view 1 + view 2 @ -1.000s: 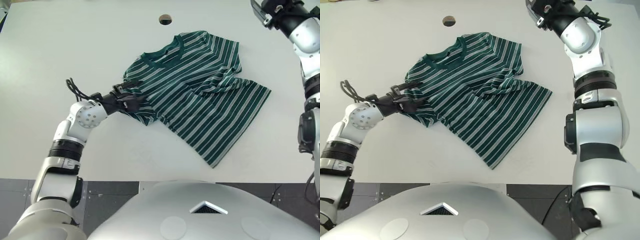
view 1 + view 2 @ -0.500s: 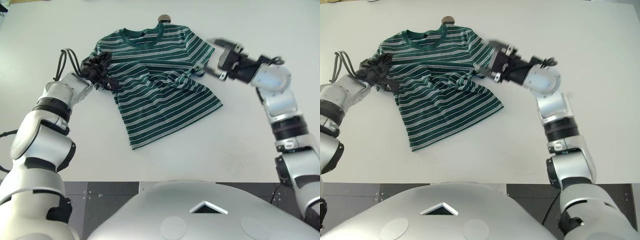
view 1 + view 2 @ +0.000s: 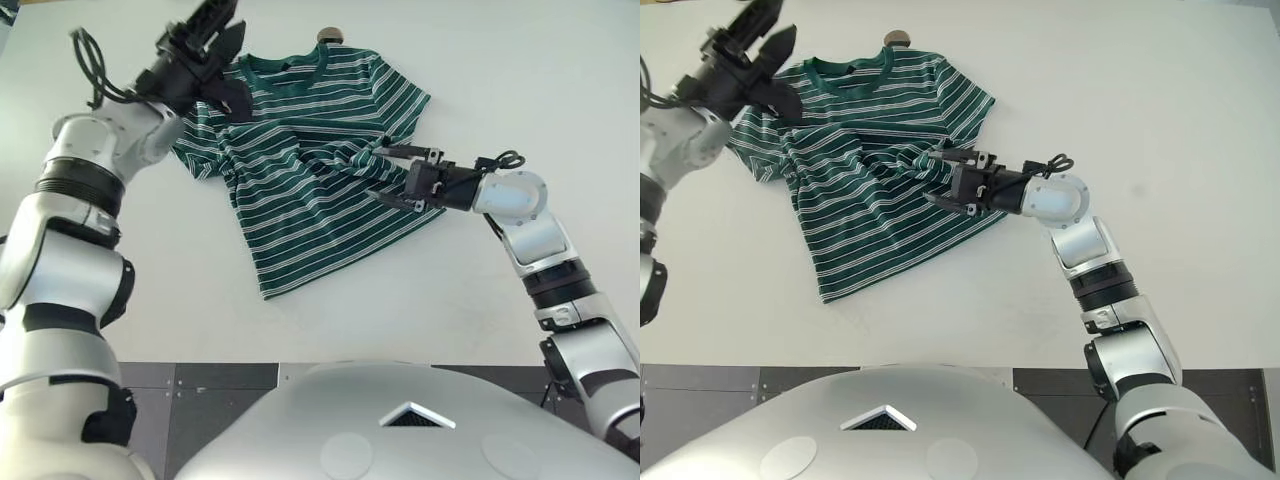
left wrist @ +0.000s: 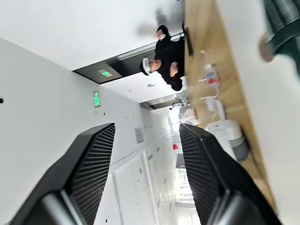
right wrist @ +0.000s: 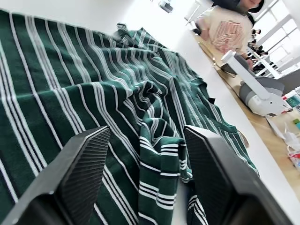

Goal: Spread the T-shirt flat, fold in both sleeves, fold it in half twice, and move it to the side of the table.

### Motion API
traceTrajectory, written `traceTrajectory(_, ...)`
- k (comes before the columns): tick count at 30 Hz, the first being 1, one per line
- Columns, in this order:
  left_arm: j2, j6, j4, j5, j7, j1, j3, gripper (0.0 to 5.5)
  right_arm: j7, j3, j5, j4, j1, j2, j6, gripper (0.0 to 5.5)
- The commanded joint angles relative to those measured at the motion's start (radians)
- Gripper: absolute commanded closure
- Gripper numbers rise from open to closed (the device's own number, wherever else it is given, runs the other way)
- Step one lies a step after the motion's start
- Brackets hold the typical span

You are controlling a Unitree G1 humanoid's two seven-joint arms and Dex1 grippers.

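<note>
Two hands are over the T-shirt (image 3: pixel 300 200), which lies rumpled on the white tabletop (image 3: pixel 150 270), collar toward the far edge, right by a round hole (image 3: pixel 330 36). Left hand (image 3: pixel 222 25) hangs in the air above the sleeve on the left side, fingers spread wide, gripping nothing. Right hand (image 3: pixel 384 172) sits low at the shirt's right edge, fingers (image 5: pixel 84 173) apart, a bunched ridge of striped cloth lying between them, not squeezed.
</note>
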Motion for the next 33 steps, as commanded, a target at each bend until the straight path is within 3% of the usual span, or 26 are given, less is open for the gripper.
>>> traceTrajectory(1, 0.023, -0.028, -0.207, -0.090, -0.122, 0.097, 0.061, 2.98, -0.248, 0.129, -0.383, 0.164, -0.066, -0.050, -0.122, 2.60)
traceTrajectory(3, 0.008, -0.033, -0.288, -0.137, -0.191, 0.151, 0.072, 2.98, -0.363, 0.208, -0.554, 0.240, -0.102, -0.061, -0.157, 2.60)
traceTrajectory(5, -0.005, -0.026, -0.345, -0.165, -0.241, 0.189, 0.081, 2.98, -0.331, 0.272, -0.615, 0.196, -0.082, -0.096, -0.226, 2.60)
traceTrajectory(7, -0.010, -0.010, -0.371, -0.163, -0.269, 0.201, 0.095, 2.98, -0.150, 0.322, -0.472, 0.042, 0.003, -0.166, -0.287, 2.60)
traceTrajectory(10, -0.024, 0.006, -0.401, -0.157, -0.289, 0.216, 0.110, 2.98, 0.087, 0.369, -0.173, -0.168, 0.087, -0.269, -0.227, 2.60)
traceTrajectory(15, -0.038, 0.016, -0.420, -0.182, -0.319, 0.234, 0.132, 2.98, 0.236, 0.343, 0.005, -0.299, 0.107, -0.331, -0.119, 2.60)
traceTrajectory(24, -0.040, -0.002, -0.443, -0.258, -0.385, 0.283, 0.211, 2.98, 0.230, 0.233, 0.051, -0.324, 0.120, -0.332, -0.086, 2.60)
traceTrajectory(27, -0.032, -0.026, -0.481, -0.409, -0.455, 0.326, 0.287, 2.98, 0.298, 0.139, 0.290, -0.430, 0.106, -0.346, 0.022, 2.60)
traceTrajectory(33, -0.065, 0.132, -0.595, -1.096, -0.773, 0.568, 0.546, 2.98, 0.379, -0.028, 0.628, -0.436, 0.062, -0.294, 0.223, 2.60)
